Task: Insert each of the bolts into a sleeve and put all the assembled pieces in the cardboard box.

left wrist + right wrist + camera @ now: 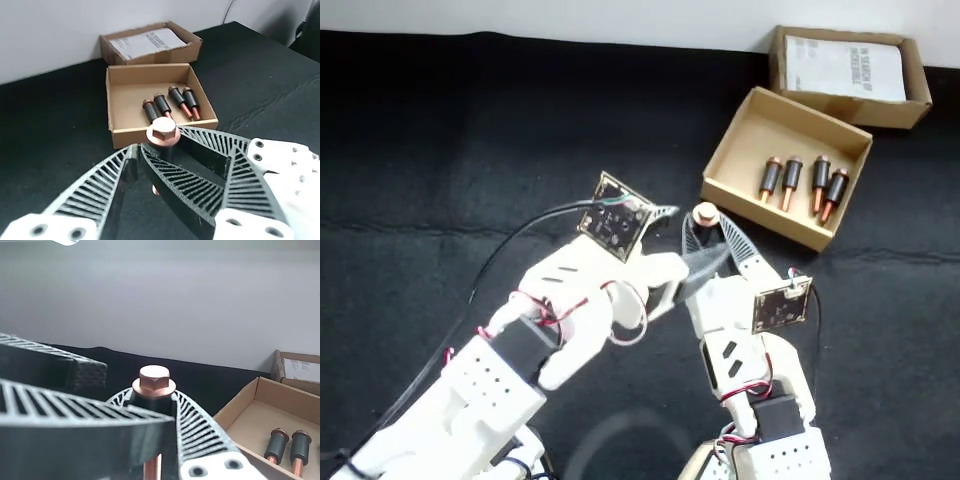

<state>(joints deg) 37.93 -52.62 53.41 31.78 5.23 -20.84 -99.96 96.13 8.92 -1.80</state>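
Bolt: the copper bolt stands upright with its head on top. Its flange sits on the dark sleeve and the shank shows beneath, so the piece looks assembled.
Height: the piece is held up off the black worktop.
Right tool: the right tool is closed on the sleeve just under the head.
Left tool: the left tool sits close against the same piece. It overlaps with the other tool, but its jaws are open and it is free, not gripping.
Cardboard box: the cardboard box lies just beyond the bolt, toward the right arm's side. Its near wall is close to the bolt but apart from it.
Inside: four assembled pieces lie flat, side by side.
Long axis: the held piece is vertical and the boxed ones lie flat, so the drop probably needs a tilt.
Nearer arm: the right arm is nearer and has the grip. The left tool likely has to clear first.
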